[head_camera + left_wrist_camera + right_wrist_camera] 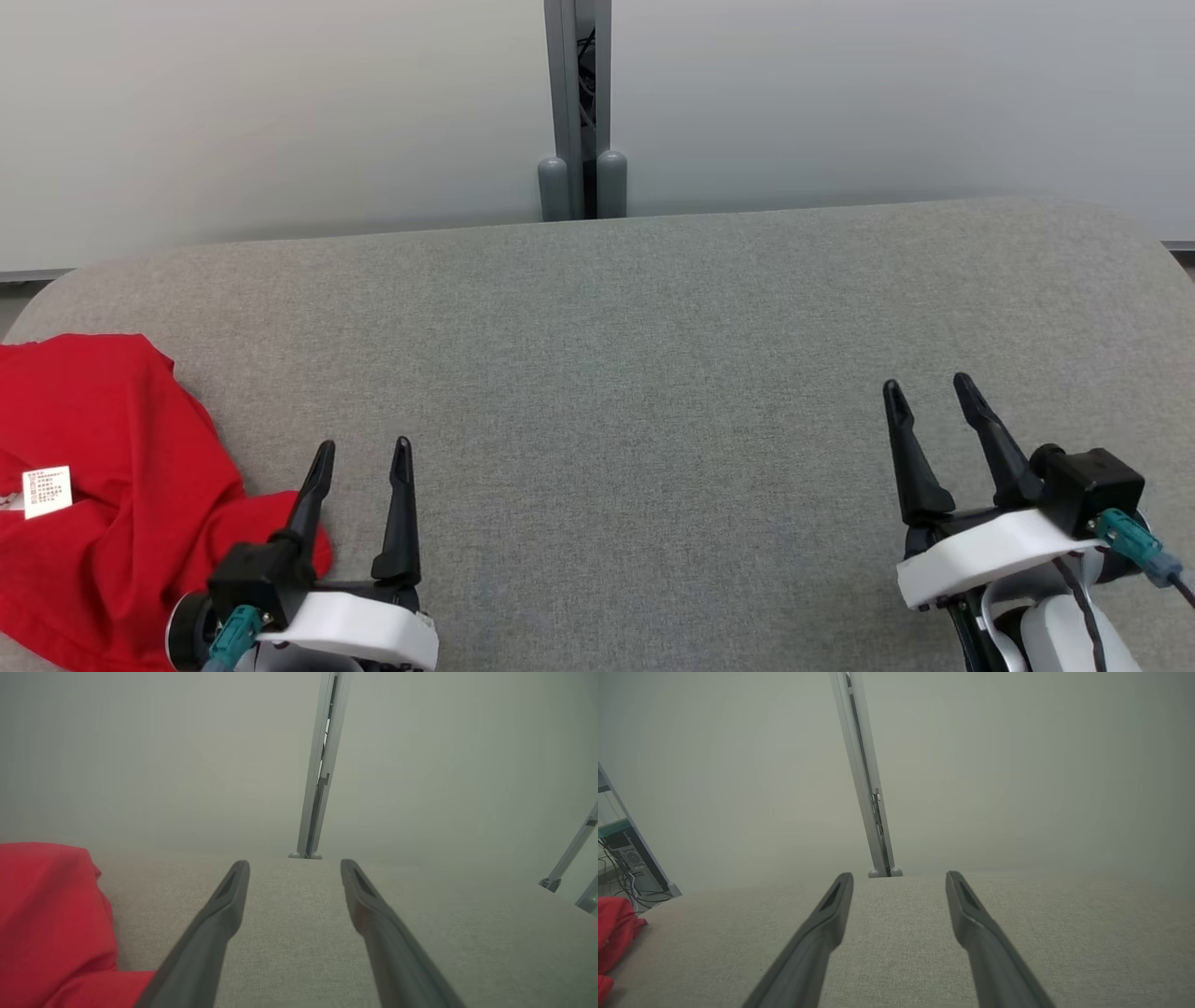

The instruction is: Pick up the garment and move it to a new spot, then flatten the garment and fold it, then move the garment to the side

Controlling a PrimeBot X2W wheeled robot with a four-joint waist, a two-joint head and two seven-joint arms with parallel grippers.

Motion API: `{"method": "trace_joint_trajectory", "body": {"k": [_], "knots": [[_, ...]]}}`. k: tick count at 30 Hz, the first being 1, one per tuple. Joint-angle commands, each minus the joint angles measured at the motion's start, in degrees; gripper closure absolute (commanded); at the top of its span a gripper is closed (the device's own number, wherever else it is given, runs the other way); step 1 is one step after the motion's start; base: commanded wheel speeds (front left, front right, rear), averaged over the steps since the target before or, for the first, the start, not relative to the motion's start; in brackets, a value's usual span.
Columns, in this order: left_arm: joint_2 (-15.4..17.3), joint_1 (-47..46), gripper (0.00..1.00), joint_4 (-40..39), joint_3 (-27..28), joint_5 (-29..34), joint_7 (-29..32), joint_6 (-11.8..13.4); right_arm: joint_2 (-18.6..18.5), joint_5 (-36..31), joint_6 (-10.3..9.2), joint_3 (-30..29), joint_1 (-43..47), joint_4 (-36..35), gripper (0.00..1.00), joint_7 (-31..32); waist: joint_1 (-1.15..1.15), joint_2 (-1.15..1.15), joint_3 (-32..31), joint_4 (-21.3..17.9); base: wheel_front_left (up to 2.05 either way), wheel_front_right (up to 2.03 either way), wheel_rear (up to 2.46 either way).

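Judged barely begun: red garment (103,485) crumpled on the bench (653,373) just left of the left end effector (364,444), far from the right end effector (926,381), both spread apart and empty; pickup, flattening, folding, shifting aside all left.

The head camera looks down over the grey fabric table (653,327), with the partition post (560,93) at twelve o'clock. Both wrist cameras sit low, facing that post, with the red garment (103,485) toward eight o'clock.
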Motion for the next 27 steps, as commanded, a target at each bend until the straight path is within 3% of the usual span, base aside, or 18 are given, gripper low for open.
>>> {"method": "trace_joint_trajectory", "body": {"k": [1, 22, 27], "knots": [[0.2, 0.4, 0.00, 1.0, 0.1, 1.6, -0.3, 0.6, -0.6, -1.3, 0.10, 0.4, -0.4, 1.4, 0.00, -0.9, 0.00, 0.00, -0.1, 0.0, 0.00, 0.00, 0.00], [0.2, 0.9, 0.00, 6.3, 1.8, 7.1, -1.0, 3.0, -0.7, -7.3, 0.12, 3.4, -2.6, 7.7, 0.00, -4.4, 0.00, 0.00, -0.6, -0.3, 0.00, 0.00, 0.00], [0.2, 0.5, 0.00, 7.4, 1.6, 6.3, -1.0, 2.1, -0.7, -6.6, 0.11, 3.2, -2.6, 8.7, 0.00, -4.1, 0.00, 0.00, -0.7, -0.6, 0.00, 0.00, 0.00]]}}
